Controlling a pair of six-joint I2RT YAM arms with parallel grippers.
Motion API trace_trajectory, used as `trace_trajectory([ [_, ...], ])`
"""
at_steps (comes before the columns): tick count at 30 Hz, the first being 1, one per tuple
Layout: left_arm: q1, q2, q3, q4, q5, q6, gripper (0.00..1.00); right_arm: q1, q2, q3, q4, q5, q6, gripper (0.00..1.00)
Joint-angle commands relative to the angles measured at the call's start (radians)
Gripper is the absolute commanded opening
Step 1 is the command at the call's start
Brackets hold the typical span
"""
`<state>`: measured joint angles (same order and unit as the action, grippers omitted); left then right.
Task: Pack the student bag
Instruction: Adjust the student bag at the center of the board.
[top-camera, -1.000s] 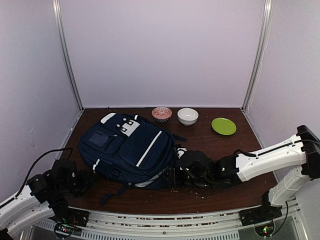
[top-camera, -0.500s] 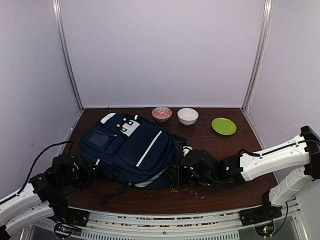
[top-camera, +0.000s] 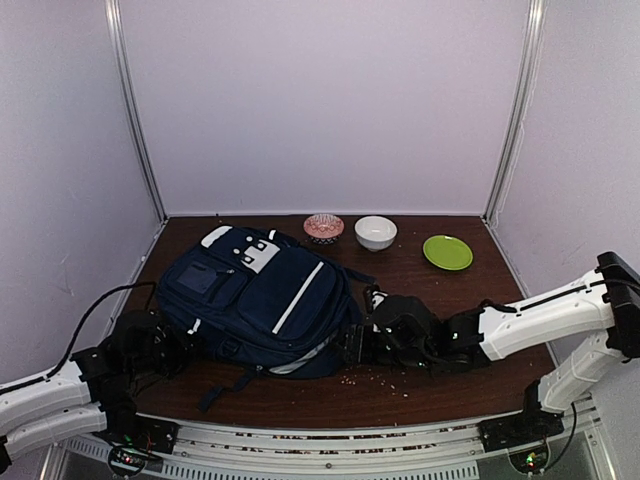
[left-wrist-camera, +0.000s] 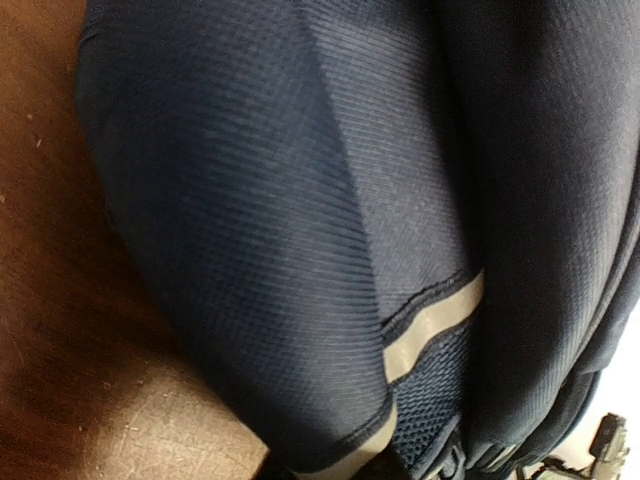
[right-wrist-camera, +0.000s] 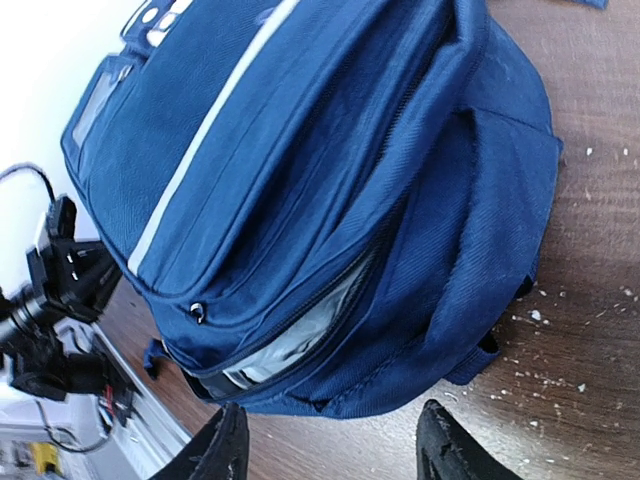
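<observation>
The student bag (top-camera: 262, 300) lies flat on the brown table (top-camera: 440, 295), navy blue with white patches and a white stripe. My left gripper (top-camera: 168, 346) presses against its near left side. In the left wrist view the student bag's fabric (left-wrist-camera: 300, 220) and a pale trim strip (left-wrist-camera: 430, 325) fill the frame, and the fingers are hidden. My right gripper (right-wrist-camera: 335, 455) stands open just short of the bag's right end, with nothing between its fingers (right-wrist-camera: 228, 452). The main zip gapes there and shows grey lining (right-wrist-camera: 300, 335).
A patterned pink bowl (top-camera: 323, 228), a white bowl (top-camera: 375, 232) and a green plate (top-camera: 447, 252) stand along the back of the table. Crumbs (top-camera: 385, 378) are scattered under the right arm. Pale walls close in on three sides.
My left arm has moved right and forward until its gripper meets the bag's side. The right gripper has shifted slightly to the right, still open.
</observation>
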<state>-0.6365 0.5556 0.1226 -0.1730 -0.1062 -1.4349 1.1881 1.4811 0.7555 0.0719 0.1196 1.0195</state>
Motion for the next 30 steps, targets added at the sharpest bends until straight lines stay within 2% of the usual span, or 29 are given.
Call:
trace_trajectory([
  [1,0.001,-0.026,-0.012,0.078,-0.062,0.027,0.16,-0.047,0.007,-0.048,0.096,-0.050,0.087,0.58],
  [3,0.001,-0.027,-0.012,0.084,-0.068,0.032,0.00,-0.070,-0.003,-0.062,0.096,-0.045,0.100,0.59],
  [10,0.001,-0.072,0.027,0.181,-0.094,0.076,0.00,-0.128,0.032,-0.087,0.171,-0.096,0.178,0.65],
  [18,0.001,-0.078,0.057,0.339,-0.111,0.116,0.00,-0.233,0.206,0.061,0.226,-0.257,0.132,0.61],
  [21,-0.004,-0.109,0.041,0.354,-0.126,0.111,0.00,-0.257,0.274,0.178,0.183,-0.319,0.076,0.56],
  [26,-0.026,-0.254,0.025,0.273,-0.200,0.117,0.00,-0.261,0.335,0.396,0.075,-0.355,-0.029,0.31],
  [30,-0.031,-0.381,0.024,0.180,-0.255,0.130,0.00,-0.260,0.352,0.521,0.021,-0.367,-0.096,0.20],
])
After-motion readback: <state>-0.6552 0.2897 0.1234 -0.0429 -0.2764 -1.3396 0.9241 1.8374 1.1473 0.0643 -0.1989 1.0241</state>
